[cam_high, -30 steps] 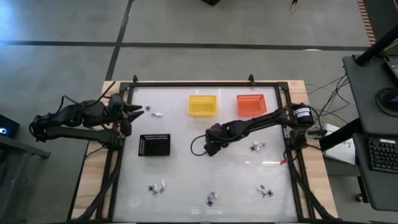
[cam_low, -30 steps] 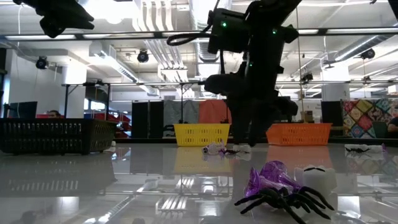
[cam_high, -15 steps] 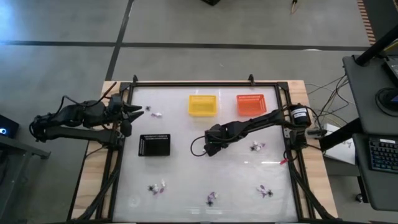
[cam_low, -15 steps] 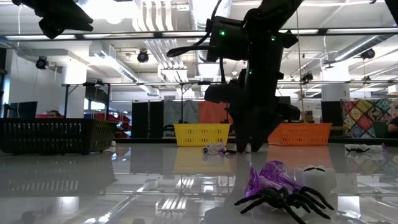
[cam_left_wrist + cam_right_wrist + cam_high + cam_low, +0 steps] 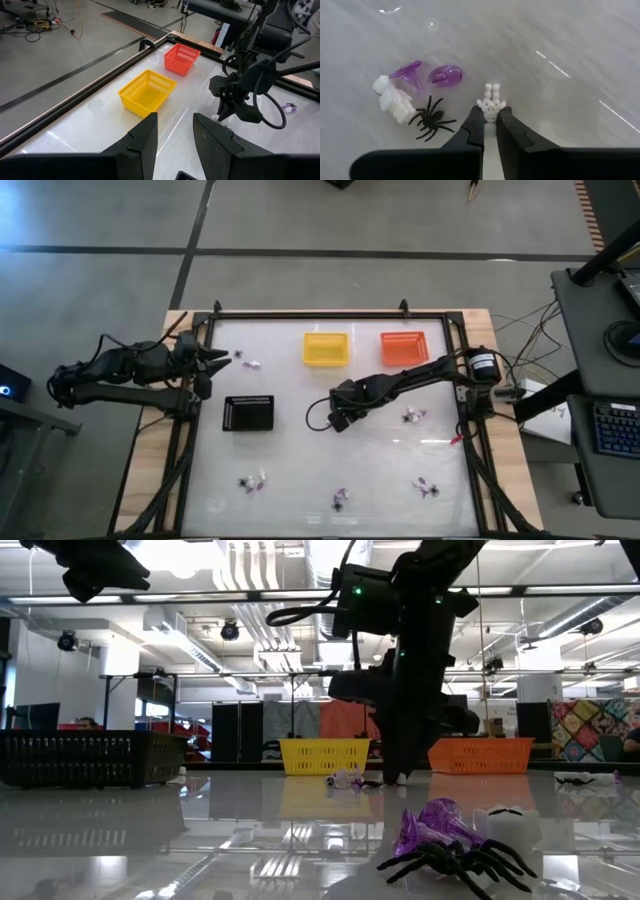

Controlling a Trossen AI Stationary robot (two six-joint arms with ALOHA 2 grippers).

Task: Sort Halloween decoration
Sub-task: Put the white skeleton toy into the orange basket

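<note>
The Halloween decoration lies in small clusters on the glossy white table. In the right wrist view a tiny white skeleton trinket (image 5: 490, 100) sits at my right gripper's (image 5: 490, 131) fingertips, which are shut on it. Beside it lie two purple pieces (image 5: 445, 75), a blocky white figure (image 5: 394, 100) and a black spider (image 5: 431, 120). In the high view my right gripper (image 5: 338, 421) is near the table's middle. My left gripper (image 5: 175, 134) stands open and raised at the far left (image 5: 222, 358). My right gripper pinches the white skeleton trinket by its near end (image 5: 490, 115) between its two fingertips (image 5: 475, 125). The fingers come steeply from above. The rest of the trinket sticks out beyond the tips and seems to lie on the table top.
A yellow basket (image 5: 326, 348) and an orange basket (image 5: 404, 348) stand at the far side, a black tray (image 5: 248, 413) left of middle. More trinket clusters lie at the far left (image 5: 252, 364), the right (image 5: 412, 416) and along the near edge (image 5: 252, 482) (image 5: 340, 500) (image 5: 428, 488).
My right gripper has stayed over the same spot and has shut, its fingertips closing on the white skeleton trinket. The other trinkets have kept still.
</note>
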